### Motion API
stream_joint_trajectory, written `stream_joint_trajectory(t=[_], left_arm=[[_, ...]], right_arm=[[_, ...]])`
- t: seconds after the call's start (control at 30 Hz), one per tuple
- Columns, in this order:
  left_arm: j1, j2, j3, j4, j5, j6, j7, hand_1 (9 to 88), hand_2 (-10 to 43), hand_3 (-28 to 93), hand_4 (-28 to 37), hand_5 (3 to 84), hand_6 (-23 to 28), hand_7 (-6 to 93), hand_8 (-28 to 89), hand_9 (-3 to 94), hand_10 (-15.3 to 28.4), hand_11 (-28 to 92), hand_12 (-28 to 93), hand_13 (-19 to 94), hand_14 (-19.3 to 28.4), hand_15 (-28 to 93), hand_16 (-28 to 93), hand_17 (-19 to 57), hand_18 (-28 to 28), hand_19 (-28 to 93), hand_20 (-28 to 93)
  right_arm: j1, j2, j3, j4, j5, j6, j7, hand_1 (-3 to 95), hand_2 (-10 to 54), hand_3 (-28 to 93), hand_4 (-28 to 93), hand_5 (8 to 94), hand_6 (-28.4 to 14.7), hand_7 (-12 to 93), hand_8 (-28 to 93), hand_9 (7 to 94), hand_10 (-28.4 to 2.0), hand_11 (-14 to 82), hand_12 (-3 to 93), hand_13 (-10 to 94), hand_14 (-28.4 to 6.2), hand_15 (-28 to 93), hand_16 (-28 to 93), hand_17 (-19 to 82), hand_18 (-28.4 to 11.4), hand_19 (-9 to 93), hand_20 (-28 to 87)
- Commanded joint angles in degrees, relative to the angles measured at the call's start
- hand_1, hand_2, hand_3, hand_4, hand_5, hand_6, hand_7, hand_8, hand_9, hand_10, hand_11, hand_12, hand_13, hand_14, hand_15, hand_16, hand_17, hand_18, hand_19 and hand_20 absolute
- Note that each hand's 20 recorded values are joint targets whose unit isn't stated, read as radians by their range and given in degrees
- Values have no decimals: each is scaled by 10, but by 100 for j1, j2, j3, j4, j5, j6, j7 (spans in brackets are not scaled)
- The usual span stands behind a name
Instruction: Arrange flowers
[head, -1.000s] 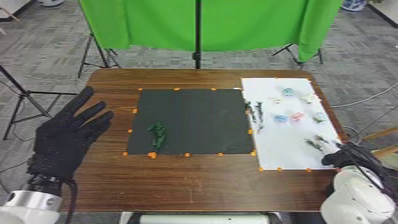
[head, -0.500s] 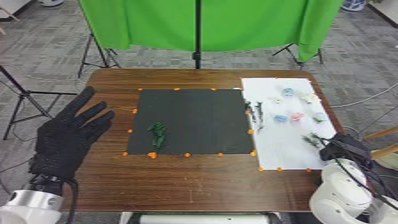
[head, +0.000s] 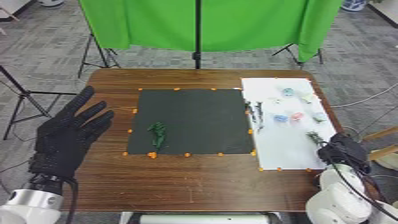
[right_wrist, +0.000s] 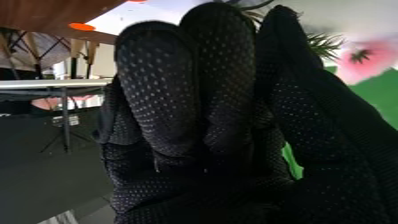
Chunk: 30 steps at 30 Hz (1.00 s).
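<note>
One swing, one likely snag

At the white sheet's four o'clock, the right hand, fingers mostly curled, thumb close (any hold, I can't tell), could drag the green sprig beside it into the pink flower by swinging towards eleven.

Bright and evenly lit in the head view, with soft sheen on the brown table; in the right wrist view, bright beyond the deeply shaded right hand
</note>
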Motion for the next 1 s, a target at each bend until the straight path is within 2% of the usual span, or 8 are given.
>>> stream_joint_trajectory(t=[0.03, 0.13, 0.27, 0.43, 0.47, 0.67, 0.83, 1.0], left_arm=[[52, -5, -47, -6, 16, -18, -8, 227, 66, 752, -252, 254, 45, 151, -106, 223, 174, 184, 128, 144, 227, 280, -3, -187, 234, 385, 84], [61, 34, -36, -16, 1, -5, 11, 227, 66, 752, -252, 254, 45, 151, -106, 223, 174, 184, 128, 143, 228, 281, -3, -187, 235, 385, 84], [93, -1, -82, -54, 32, -14, -17, 228, 66, 751, -252, 253, 45, 152, -107, 223, 174, 184, 128, 143, 227, 280, -4, -187, 235, 385, 84], [150, 36, -184, -113, 23, 20, -18, 228, 66, 751, -252, 253, 45, 151, -107, 223, 174, 184, 128, 144, 228, 281, -3, -187, 235, 385, 84], [96, 14, -189, -104, 36, 1, -102, 228, 66, 751, -251, 253, 45, 151, -107, 223, 174, 184, 128, 144, 228, 281, -3, -187, 235, 385, 84], [-163, 78, -111, -55, 51, -17, -266, 228, 67, 751, -252, 253, 45, 151, -106, 223, 174, 184, 128, 144, 228, 280, -4, -187, 235, 385, 83], [-312, 187, -20, -23, 48, -37, -277, 228, 67, 750, -252, 252, 45, 152, -106, 223, 173, 184, 128, 144, 228, 280, -3, -187, 235, 384, 84], [-381, 282, -17, 12, 33, -90, -229, 227, 67, 750, -252, 253, 45, 151, -106, 222, 173, 185, 129, 144, 228, 281, -3, -187, 235, 384, 84]], right_arm=[[212, 31, -53, -375, -486, 249, 2, 530, -95, 673, -283, 908, -2, 202, 90, 937, -107, 375, 159, 850, -85, 599, 182, 415, -231, 932, 256], [331, 34, -117, -455, -602, 327, 23, 531, -95, 676, -283, 913, -7, 200, 94, 937, -108, 380, 156, 850, -86, 602, 182, 415, -232, 932, 265], [572, -20, -249, -620, -582, 416, -65, 534, -95, 681, -283, 915, -9, 198, 98, 937, -111, 386, 154, 849, -88, 606, 183, 415, -233, 932, 272], [1926, -292, -1325, -642, -329, 368, -354, 535, -95, 686, -283, 918, -11, 195, 101, 937, -111, 390, 152, 848, -90, 611, 185, 414, -234, 932, 278], [2238, -399, -1583, -609, -247, 326, -458, 535, -95, 687, -283, 918, -11, 195, 102, 937, -112, 391, 151, 848, -91, 612, 185, 414, -235, 932, 280], [4052, -1325, -3083, -218, 361, 105, -1005, 536, -95, 689, -282, 919, -13, 193, 106, 937, -113, 395, 151, 848, -93, 617, 185, 414, -237, 932, 291], [4929, -2064, -3944, 257, 756, -43, -1290, 534, -95, 691, -282, 919, -14, 193, 109, 937, -113, 399, 151, 848, -93, 621, 185, 414, -237, 932, 296], [5415, -2629, -4565, 749, 1253, -216, -1397, 533, -95, 692, -281, 920, -15, 192, 110, 937, -113, 400, 150, 848, -94, 623, 185, 416, -237, 932, 302]])
